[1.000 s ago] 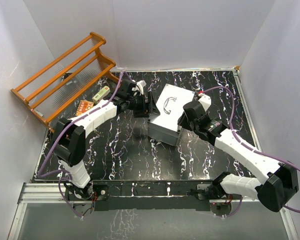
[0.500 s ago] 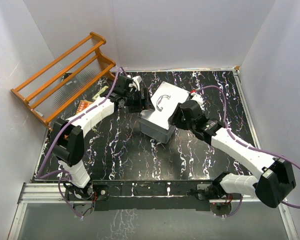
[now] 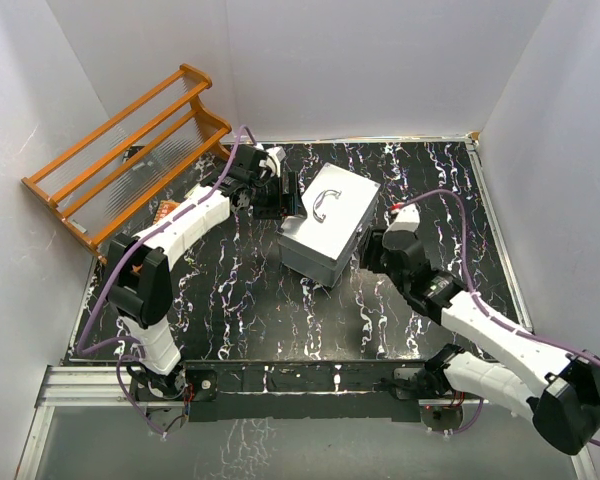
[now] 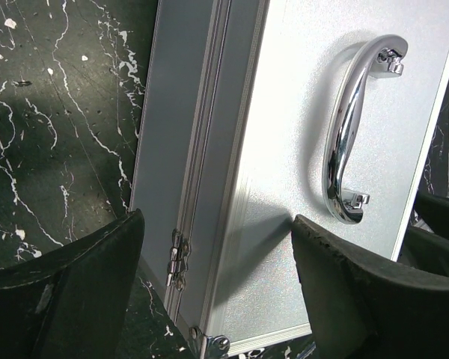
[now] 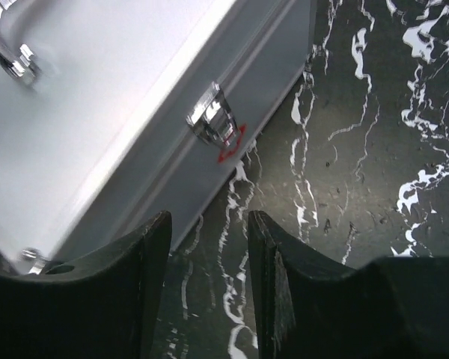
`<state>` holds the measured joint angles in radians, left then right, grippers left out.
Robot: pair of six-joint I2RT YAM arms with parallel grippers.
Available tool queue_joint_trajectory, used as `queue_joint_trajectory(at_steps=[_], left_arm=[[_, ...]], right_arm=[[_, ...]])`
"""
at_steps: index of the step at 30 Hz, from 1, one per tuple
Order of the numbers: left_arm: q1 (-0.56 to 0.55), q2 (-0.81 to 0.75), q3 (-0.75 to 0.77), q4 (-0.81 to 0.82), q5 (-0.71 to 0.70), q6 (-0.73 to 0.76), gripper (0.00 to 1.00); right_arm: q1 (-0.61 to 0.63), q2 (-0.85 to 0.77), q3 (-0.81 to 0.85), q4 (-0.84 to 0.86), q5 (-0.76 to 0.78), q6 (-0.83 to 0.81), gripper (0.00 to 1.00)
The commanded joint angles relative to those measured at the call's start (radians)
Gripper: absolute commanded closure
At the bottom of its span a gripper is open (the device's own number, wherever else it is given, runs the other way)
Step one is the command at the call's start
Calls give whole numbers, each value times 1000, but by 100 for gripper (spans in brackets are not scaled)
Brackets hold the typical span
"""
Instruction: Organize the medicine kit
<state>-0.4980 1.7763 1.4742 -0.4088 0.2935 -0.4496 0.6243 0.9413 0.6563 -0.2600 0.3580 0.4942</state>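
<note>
I can read no words, numbers or brand names anywhere. The only sign I see is a small red mark (image 5: pixel 230 143) on the side of the medicine kit (image 5: pixel 97 90), just beside its latch (image 5: pixel 209 120).

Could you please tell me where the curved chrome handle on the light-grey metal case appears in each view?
Top external: the curved chrome handle sits near the centre of the picture.
Left wrist: the handle is upper right, running top to bottom.
Right wrist: the handle is in the top-left corner, cropped.
Shared landmark: the light-grey metal case.
</note>
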Motion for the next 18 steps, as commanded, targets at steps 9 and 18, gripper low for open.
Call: queue_joint_trajectory(at_steps=[9, 18], left_arm=[[18, 41, -2, -82, -17, 50, 28], [29, 49, -23, -76, 0, 61, 31]], right_arm=[[-19, 146, -254, 624, -65, -342, 59], [-38, 401, -238, 942, -38, -415, 61]])
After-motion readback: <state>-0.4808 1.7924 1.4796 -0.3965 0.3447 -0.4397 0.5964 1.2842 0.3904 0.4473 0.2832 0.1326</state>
